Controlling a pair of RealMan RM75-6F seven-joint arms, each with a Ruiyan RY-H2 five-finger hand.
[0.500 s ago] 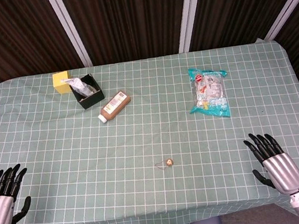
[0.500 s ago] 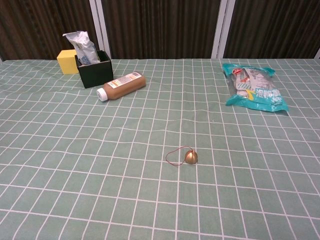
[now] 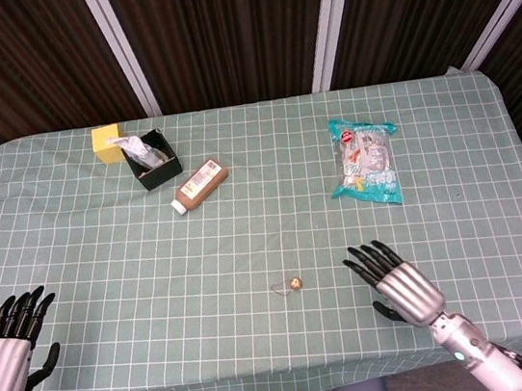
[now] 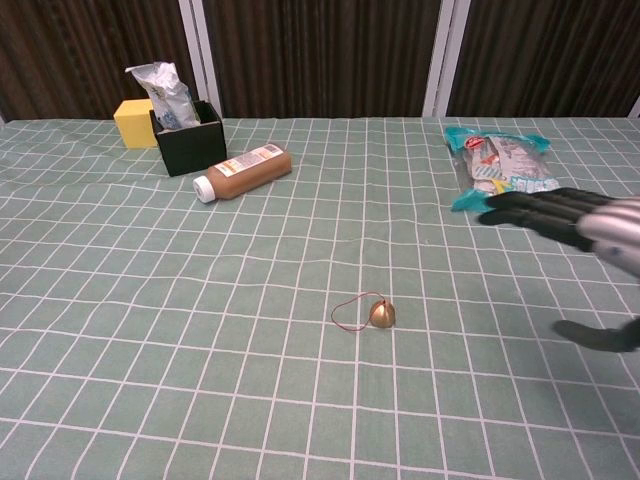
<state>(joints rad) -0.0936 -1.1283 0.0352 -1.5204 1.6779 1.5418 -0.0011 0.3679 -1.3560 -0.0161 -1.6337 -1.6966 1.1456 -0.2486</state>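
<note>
A small gold bell (image 3: 296, 283) (image 4: 382, 313) with a thin red loop lies near the table's front middle. My right hand (image 3: 397, 282) (image 4: 585, 245) hovers open just right of the bell, fingers spread and pointing away from me, holding nothing. At the front left corner my left hand (image 3: 8, 343) is open too, with nothing in it; the chest view does not show it.
A brown bottle (image 3: 199, 185) (image 4: 243, 172) lies on its side at the back left. Behind it stand a black box (image 3: 155, 162) (image 4: 188, 138) holding a silver packet and a yellow block (image 3: 107, 142) (image 4: 132, 122). A teal snack bag (image 3: 365, 160) (image 4: 506, 172) lies back right.
My right hand has moved left toward the bell and into the chest view. The left hand has barely shifted. Nothing on the table moved.
</note>
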